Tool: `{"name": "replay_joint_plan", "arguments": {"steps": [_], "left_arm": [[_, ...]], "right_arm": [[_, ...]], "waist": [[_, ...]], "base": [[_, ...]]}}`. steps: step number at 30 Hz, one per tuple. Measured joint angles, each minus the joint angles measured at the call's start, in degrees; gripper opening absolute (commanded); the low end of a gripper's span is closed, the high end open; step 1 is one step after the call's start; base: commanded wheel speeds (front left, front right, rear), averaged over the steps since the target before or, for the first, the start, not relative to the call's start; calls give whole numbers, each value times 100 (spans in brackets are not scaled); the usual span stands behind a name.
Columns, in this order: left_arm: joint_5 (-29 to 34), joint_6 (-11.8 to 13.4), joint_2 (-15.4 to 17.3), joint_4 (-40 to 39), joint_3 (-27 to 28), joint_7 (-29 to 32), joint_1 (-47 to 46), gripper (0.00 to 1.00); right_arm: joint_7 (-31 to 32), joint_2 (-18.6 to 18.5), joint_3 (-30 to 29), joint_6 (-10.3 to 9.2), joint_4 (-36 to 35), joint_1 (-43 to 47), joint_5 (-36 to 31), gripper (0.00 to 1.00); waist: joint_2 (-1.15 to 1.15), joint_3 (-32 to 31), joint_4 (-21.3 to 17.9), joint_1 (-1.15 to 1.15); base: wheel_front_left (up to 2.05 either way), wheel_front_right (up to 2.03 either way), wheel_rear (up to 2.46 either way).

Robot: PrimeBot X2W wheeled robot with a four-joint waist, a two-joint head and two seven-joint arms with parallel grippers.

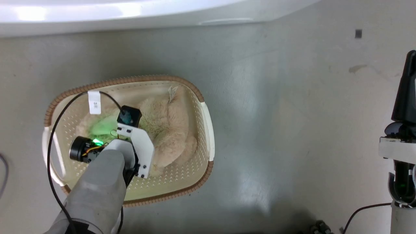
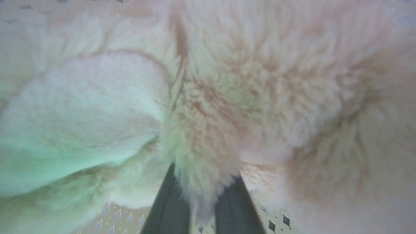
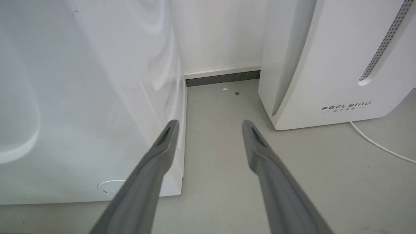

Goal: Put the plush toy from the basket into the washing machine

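The shaggy beige plush toy (image 1: 169,130) lies in the oval cream basket (image 1: 146,79) on the floor. My left arm reaches down into the basket and its wrist covers the toy's left part. In the left wrist view my left gripper (image 2: 204,175) is shut on a tuft of the plush toy (image 2: 260,81), with the perforated basket bottom (image 2: 123,217) just below. The white front of the washing machine (image 1: 97,16) runs along the top, and its side (image 3: 81,113) stands to the left of my right gripper (image 3: 209,125), which is open and holds nothing. My right gripper (image 1: 404,94) hangs at the far right.
A plain white appliance lettered FEELBIRD (image 3: 325,65) stands right of the washing machine, with a strip of grey floor (image 3: 221,107) between them. A white cable (image 3: 377,146) trails from it. A black cable (image 1: 52,156) loops over the basket's left side.
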Motion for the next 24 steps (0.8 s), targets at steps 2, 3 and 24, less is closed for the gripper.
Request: {"name": "replay_joint_plan", "arguments": {"steps": [2,3,24], "left_arm": [[-37,-42,-10,60,-20,-102,36,0],[-57,-48,-18,68,-26,-175,70,0],[-321,-275,-407,87,-234,-1774,1271,0]], "right_arm": [[-24,0,7,0,42,5,0,100],[-25,0,15,0,59,19,0,100],[-26,0,409,0,287,1049,-283,100]], "waist": [[0,-143,14,0],[0,-229,23,0],[0,-2588,542,-1]], "base": [[0,0,0],[0,0,0],[0,0,0]]}}
